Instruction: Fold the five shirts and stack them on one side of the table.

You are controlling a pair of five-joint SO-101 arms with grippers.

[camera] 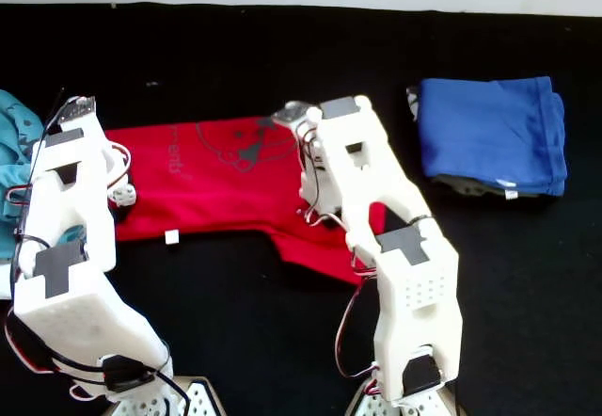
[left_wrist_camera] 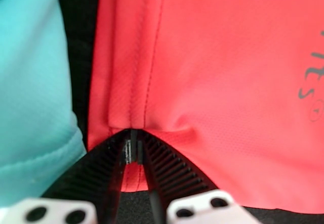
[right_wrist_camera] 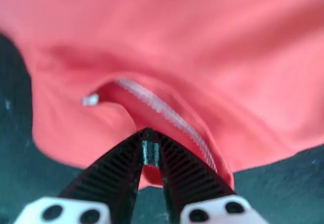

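The red shirt (camera: pixel 216 185) lay in the middle of the black table (camera: pixel 235 49), folded in half lengthwise, with one part hanging toward the robot's side. A small white tag (camera: pixel 171 237) showed at its near edge.

The left gripper (left_wrist_camera: pixel 134 150) was at the left end of the red shirt. Its fingers were pressed together on the hem, and the cloth made small wrinkles around the tips. Just beside this place lay a teal shirt (left_wrist_camera: pixel 30 82), not folded, at the left edge of the table, with a thin strip of black table between the two shirts.

The right gripper (right_wrist_camera: pixel 149 150) was at the right part of the red shirt. Its fingers were also clenched on a fold of the red cloth, near a seam with light stitching.

At the far right side of the table, well apart from the red shirt, a folded blue shirt (camera: pixel 494 134) rested on top of a dark folded shirt (camera: pixel 470 185), of which only the near edge could be seen.
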